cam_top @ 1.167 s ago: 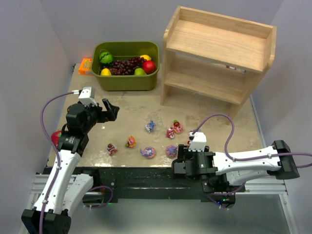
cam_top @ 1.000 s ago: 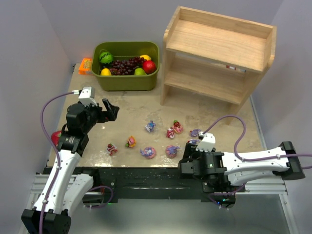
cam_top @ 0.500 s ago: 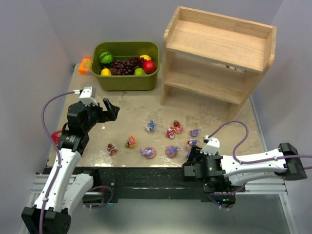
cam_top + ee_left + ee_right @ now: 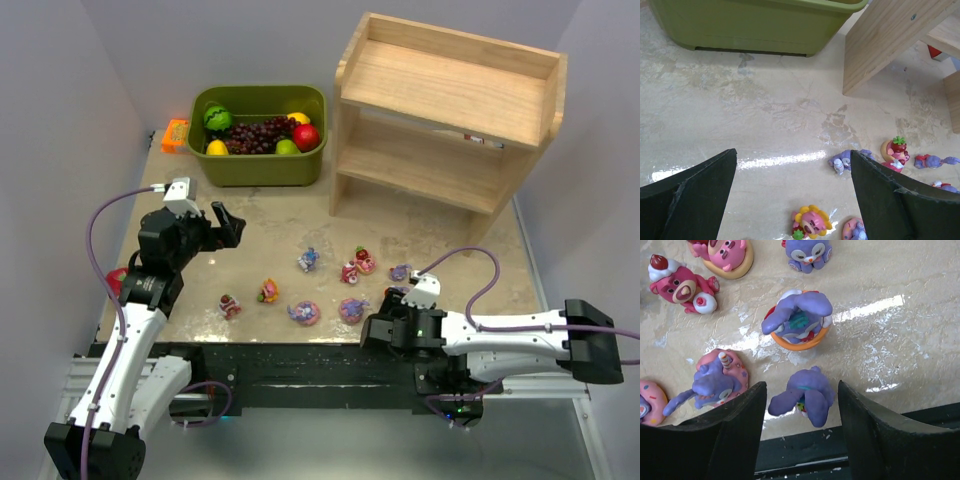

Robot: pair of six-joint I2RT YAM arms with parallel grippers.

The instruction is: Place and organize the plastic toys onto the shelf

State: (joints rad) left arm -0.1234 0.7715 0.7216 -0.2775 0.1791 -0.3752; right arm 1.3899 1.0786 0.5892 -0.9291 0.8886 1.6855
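Several figurines lie on the tabletop in front of the wooden shelf [image 4: 450, 110]. My right gripper [image 4: 383, 322] is open, its fingers either side of a purple bunny [image 4: 802, 397] lying at the table's front edge, not touching it. Just beyond are a bunny in an orange cup [image 4: 797, 320], a bunny on a pink base [image 4: 715, 382] and a pink bear [image 4: 680, 285]. My left gripper [image 4: 225, 225] is open and empty above the table. Below it are a flower-topped bear [image 4: 812, 222], a purple bunny [image 4: 842, 161] and a strawberry bear [image 4: 895, 152].
An olive-green bin [image 4: 260, 165] of fake fruit stands at the back left, next to the shelf. An orange item [image 4: 175, 135] lies left of the bin. A red object [image 4: 115, 280] sits at the table's left edge. The black rail [image 4: 805, 460] borders the front edge.
My right gripper swung right along the front edge, then came back left and forward over the lying purple bunny. The left arm and the toys have not moved.
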